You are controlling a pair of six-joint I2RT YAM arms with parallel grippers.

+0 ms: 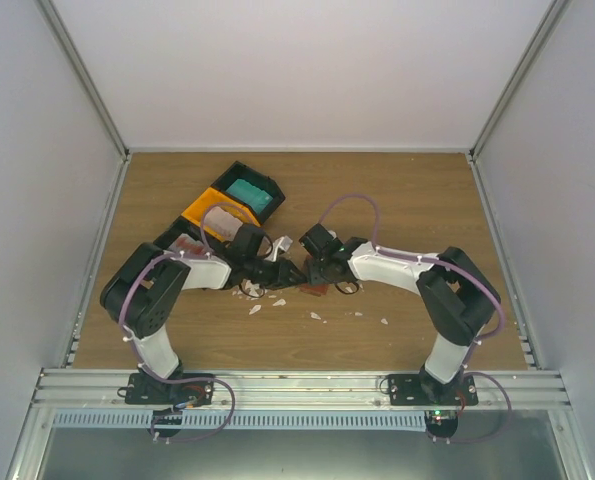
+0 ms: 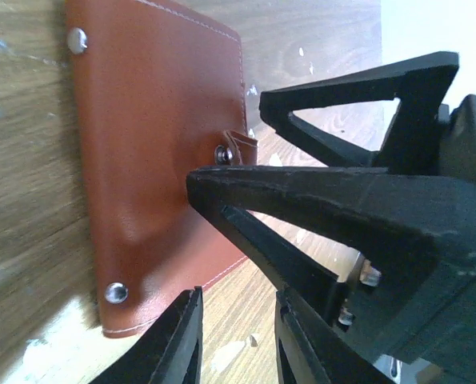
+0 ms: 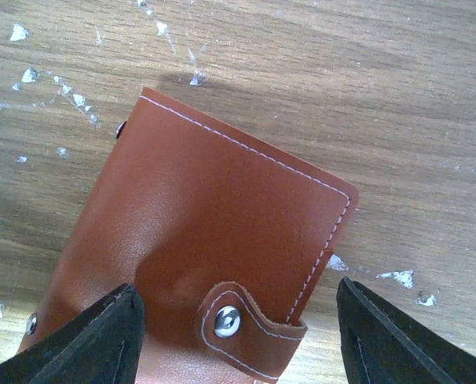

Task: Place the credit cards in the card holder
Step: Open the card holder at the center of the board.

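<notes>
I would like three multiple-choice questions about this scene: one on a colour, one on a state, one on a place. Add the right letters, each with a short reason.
1. What colour is the card holder?
A) black B) brown C) teal

2. How does the right tool stand?
A) shut on a card B) open over the card holder C) out of view

3. Where is the teal card?
A) on the card holder B) in the right tool C) in a black bin of the tray

Right letters:
1 B: the right wrist view shows brown leather with white stitching.
2 B: its fingers stand wide apart.
3 C: the top view shows it in the tray's far bin.
</notes>
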